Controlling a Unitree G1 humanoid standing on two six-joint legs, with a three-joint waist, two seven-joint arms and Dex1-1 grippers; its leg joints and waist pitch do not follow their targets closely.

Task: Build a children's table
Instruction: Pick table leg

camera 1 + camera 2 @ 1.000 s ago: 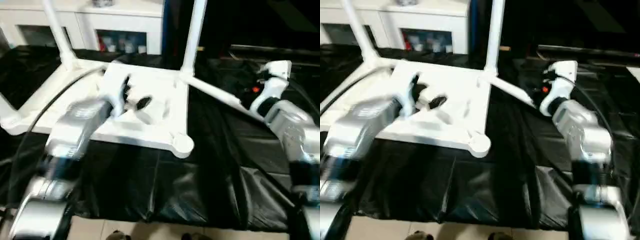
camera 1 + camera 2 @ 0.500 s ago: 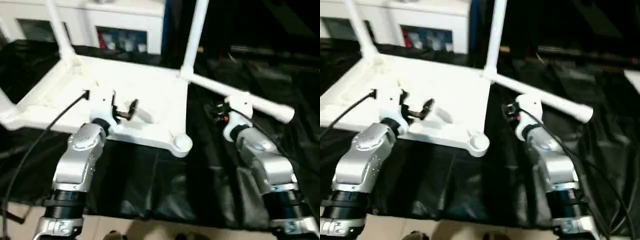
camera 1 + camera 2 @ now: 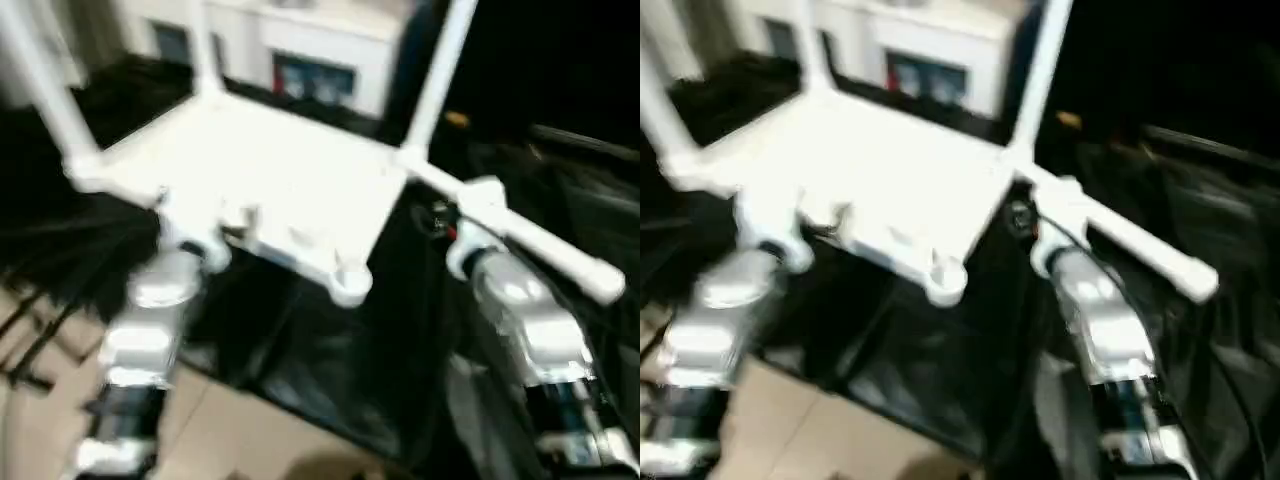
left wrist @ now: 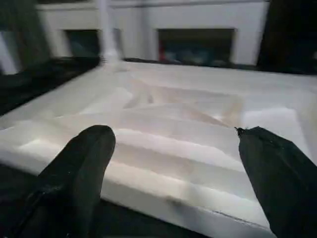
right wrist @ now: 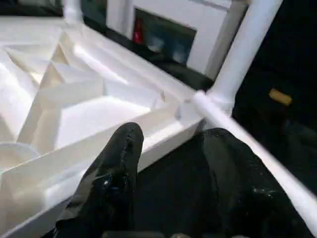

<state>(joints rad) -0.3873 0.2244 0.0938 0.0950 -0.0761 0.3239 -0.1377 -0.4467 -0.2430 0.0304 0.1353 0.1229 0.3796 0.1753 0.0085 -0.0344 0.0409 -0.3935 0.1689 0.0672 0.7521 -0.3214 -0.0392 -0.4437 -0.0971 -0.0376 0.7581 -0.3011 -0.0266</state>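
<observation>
The children's table lies upside down on a black cover: its white ribbed tabletop point(image 3: 290, 170) faces up. Three white legs stand in its corner sockets, at the far right point(image 3: 440, 70), the far left point(image 3: 205, 50) and the left point(image 3: 40, 90). The near right socket point(image 3: 348, 285) holds nothing. Another leg point(image 3: 540, 245) lies slanting on the cover, one end by the far right corner. My left gripper point(image 4: 176, 136) is open wide over the tabletop's near edge, holding nothing. My right gripper point(image 5: 176, 136) is open beside the tabletop's right edge, the lying leg point(image 5: 257, 148) just past one finger.
A white cabinet point(image 3: 320, 40) with glass doors stands behind the work surface. The black cover point(image 3: 330, 370) hangs over the front edge, with beige floor point(image 3: 200, 430) below. Black cables trail down at the left.
The camera has swung, so the whole picture shifted. My left arm drew back from the tabletop's middle to its near edge. My right arm came in from the far right to the tabletop's right edge.
</observation>
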